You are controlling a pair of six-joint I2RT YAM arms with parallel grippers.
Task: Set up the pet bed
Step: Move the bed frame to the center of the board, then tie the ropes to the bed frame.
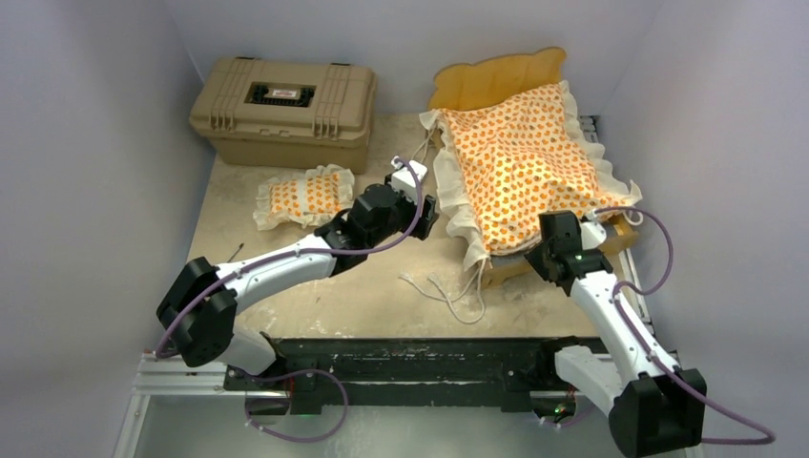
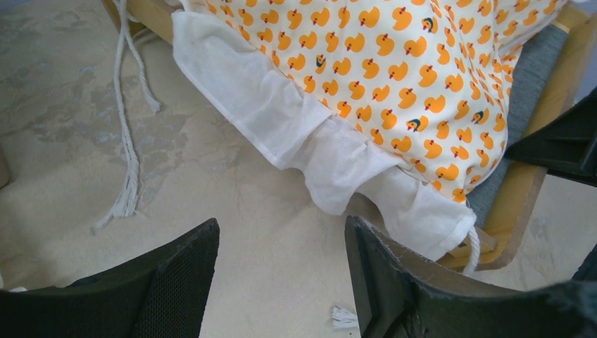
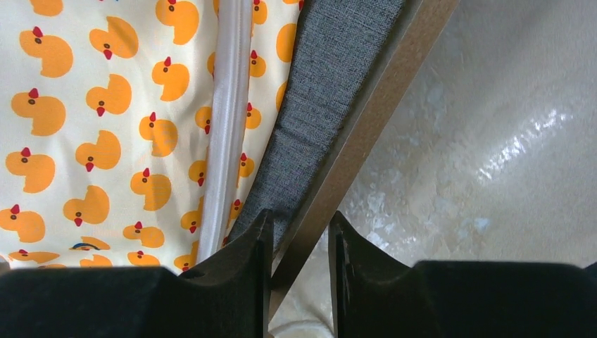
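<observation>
Over the beige tabletop (image 1: 363,286) my right claw (image 3: 300,220) clamps the light-wood bed frame (image 1: 496,81), probably steadying it. My left claw (image 2: 280,232) hangs open by the duck-print ruffled cushion (image 2: 394,70).

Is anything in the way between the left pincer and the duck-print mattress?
Nothing visible. Only bare tabletop lies between the left pincer and the white ruffle of the duck-print mattress; a loose cord lies off to one side.
</observation>
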